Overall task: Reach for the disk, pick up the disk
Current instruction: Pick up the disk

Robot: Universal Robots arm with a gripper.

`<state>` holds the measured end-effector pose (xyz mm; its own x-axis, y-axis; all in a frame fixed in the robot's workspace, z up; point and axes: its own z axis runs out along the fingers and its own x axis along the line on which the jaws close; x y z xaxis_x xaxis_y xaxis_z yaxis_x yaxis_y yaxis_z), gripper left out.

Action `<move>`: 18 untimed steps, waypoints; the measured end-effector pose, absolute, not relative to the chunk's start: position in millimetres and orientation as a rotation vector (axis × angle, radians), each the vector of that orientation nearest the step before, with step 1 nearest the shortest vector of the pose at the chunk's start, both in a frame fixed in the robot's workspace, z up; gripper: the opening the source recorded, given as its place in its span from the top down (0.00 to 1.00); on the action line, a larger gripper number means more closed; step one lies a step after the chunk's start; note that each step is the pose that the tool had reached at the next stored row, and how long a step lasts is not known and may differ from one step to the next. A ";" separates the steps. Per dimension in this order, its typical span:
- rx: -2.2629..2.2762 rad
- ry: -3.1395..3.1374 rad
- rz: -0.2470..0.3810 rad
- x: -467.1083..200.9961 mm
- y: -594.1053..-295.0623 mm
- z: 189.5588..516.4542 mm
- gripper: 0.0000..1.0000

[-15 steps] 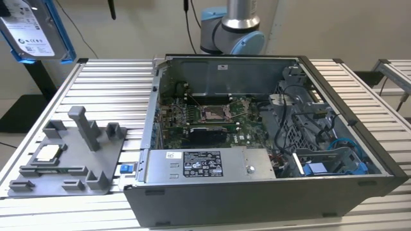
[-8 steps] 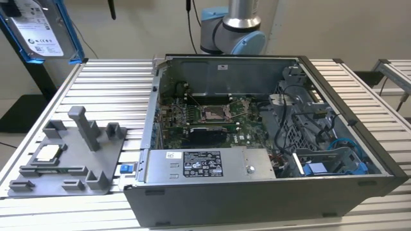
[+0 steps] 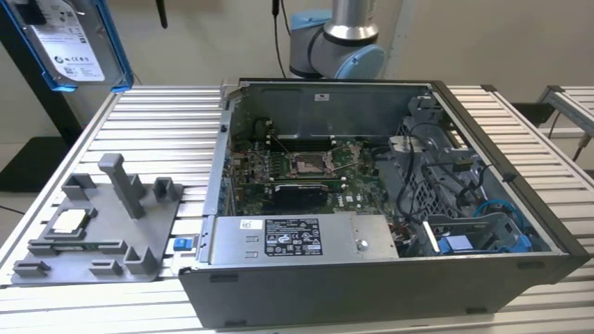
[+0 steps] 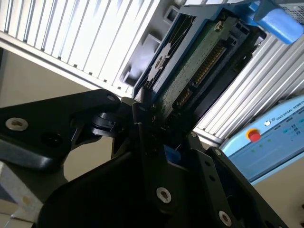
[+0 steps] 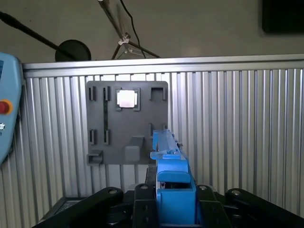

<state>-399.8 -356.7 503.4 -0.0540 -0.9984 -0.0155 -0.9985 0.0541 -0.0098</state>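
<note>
The disk [image 3: 72,43], a silver drive with a white label and a blue frame, hangs in the air above the slatted table's far corner at the exterior view's left. In the second wrist view my gripper [image 4: 154,118] is shut on the disk [image 4: 199,66], whose green circuit board and connector face the camera. In the first wrist view the disk's [image 5: 167,152] blue edge stands between the black fingers [image 5: 142,192], high above the table.
An open computer case [image 3: 483,278] fills the middle of the slatted table [image 3: 158,132]. A grey fixture plate [image 3: 102,229] holds a small square chip [image 3: 69,221], with a blue clip [image 3: 182,243] beside it. A teach pendant [image 5: 7,114] lies at the table's edge.
</note>
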 end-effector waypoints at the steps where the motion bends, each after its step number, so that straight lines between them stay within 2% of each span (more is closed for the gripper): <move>1: -2.148 2.267 0.006 -398.0 -356.7 503.4 1.00; 18: -2.148 2.268 0.006 -363.4 -356.7 503.4 1.00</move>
<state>-363.4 -356.7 503.4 -0.0540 -0.9984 -0.0155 -0.9985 0.0542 -0.0098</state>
